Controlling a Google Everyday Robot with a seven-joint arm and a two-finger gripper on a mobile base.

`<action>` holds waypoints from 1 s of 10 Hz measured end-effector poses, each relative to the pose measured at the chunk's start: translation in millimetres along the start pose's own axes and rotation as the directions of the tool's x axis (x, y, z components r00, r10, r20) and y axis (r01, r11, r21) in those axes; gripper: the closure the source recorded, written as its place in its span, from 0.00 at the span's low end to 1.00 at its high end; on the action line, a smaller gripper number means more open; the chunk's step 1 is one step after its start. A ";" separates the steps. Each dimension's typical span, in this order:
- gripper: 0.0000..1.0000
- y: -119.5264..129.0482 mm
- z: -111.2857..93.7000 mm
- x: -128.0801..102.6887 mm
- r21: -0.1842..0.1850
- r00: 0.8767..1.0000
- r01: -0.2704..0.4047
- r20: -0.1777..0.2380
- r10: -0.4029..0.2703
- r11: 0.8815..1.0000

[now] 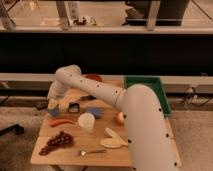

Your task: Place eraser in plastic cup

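Note:
The white plastic cup stands upright near the middle of the wooden table. A small dark block with a pale face, possibly the eraser, lies behind the cup and left of a blue bowl. My gripper hangs at the table's left edge, at the end of the white arm, close to a pale yellow and blue object. It is left of the dark block and behind-left of the cup.
An orange carrot, dark grapes, a spoon, a banana and a round pale fruit lie around the cup. A green bin stands at the back right, and a red bowl behind the arm.

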 end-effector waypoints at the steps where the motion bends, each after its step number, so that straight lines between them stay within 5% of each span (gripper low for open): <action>1: 0.26 -0.6 -0.8 0.6 0.000 1.000 -0.003 -0.003 0.003 1.000; 10: 0.20 0.4 -2.2 -0.3 -0.003 1.000 0.012 -0.015 -0.012 1.000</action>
